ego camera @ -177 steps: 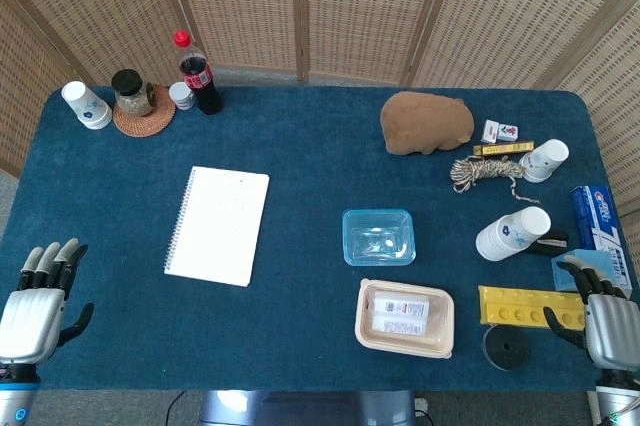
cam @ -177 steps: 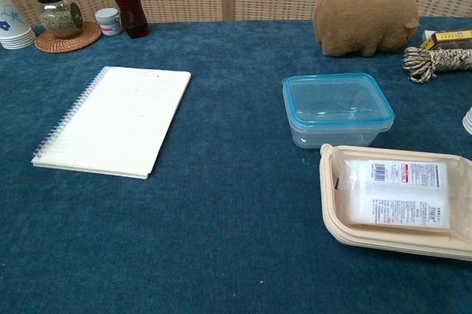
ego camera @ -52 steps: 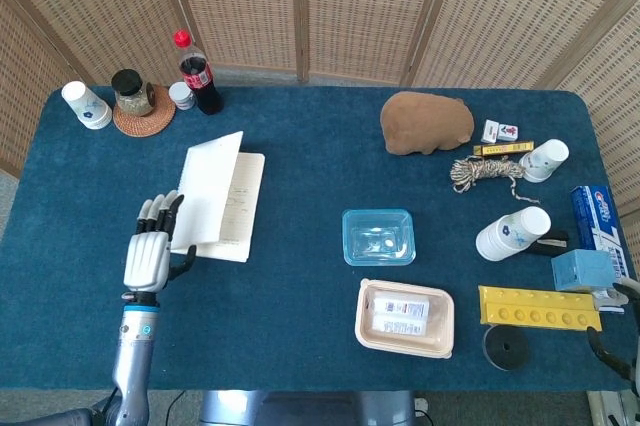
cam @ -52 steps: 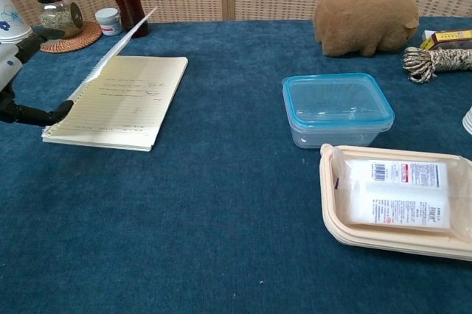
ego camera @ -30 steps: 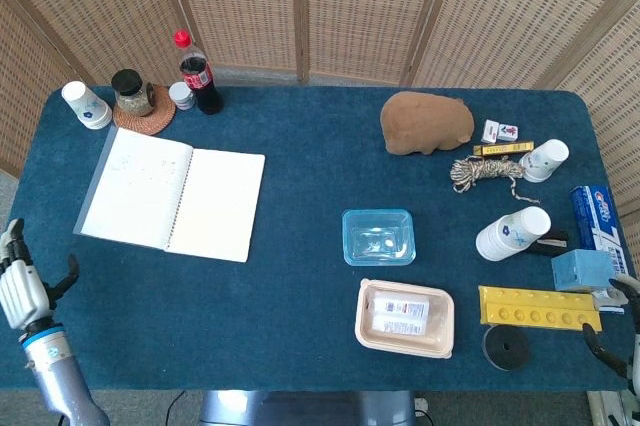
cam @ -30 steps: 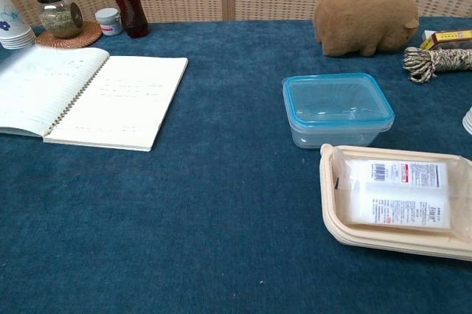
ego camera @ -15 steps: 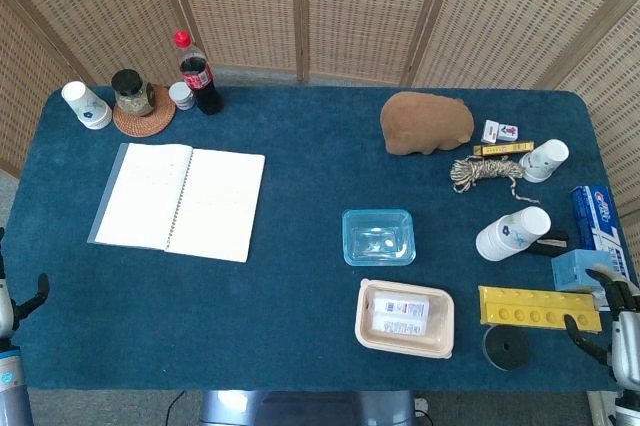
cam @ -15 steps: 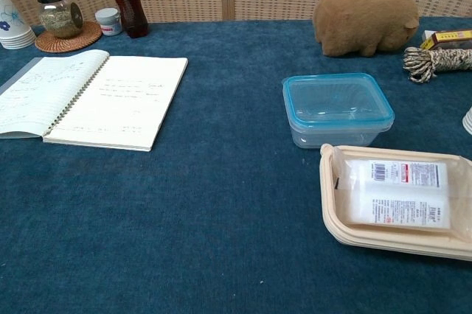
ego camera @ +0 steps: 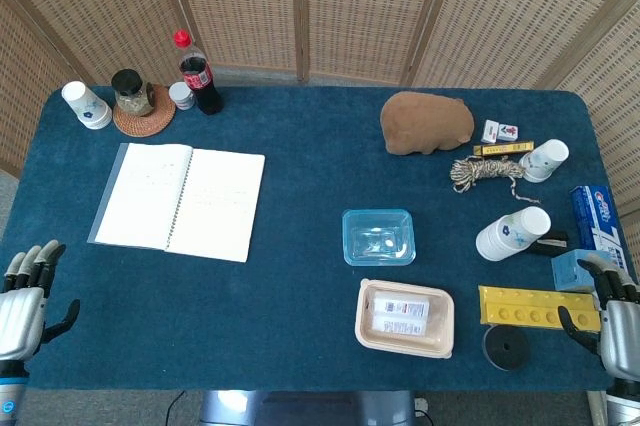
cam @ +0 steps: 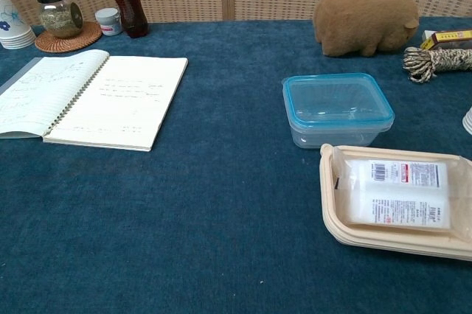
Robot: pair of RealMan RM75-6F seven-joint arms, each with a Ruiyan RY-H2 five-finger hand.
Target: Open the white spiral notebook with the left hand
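Observation:
The white spiral notebook (ego camera: 180,200) lies open and flat on the blue table, its cover turned out to the left and lined pages showing; it also appears in the chest view as the notebook (cam: 88,96). My left hand (ego camera: 22,311) is at the table's near left corner, well away from the notebook, fingers apart and holding nothing. My right hand (ego camera: 618,318) is at the near right corner, fingers apart and empty. Neither hand shows in the chest view.
Behind the notebook stand a cola bottle (ego camera: 198,74), a jar on a coaster (ego camera: 133,94) and a paper cup (ego camera: 86,105). A clear blue-rimmed box (ego camera: 378,237), a beige food tray (ego camera: 404,318), a brown plush (ego camera: 427,123), rope (ego camera: 484,172), cups and a yellow block (ego camera: 532,306) fill the right.
The notebook went from closed to lying open, cover flipped left. My left hand is back at the near left corner; my right hand is still at the near right corner.

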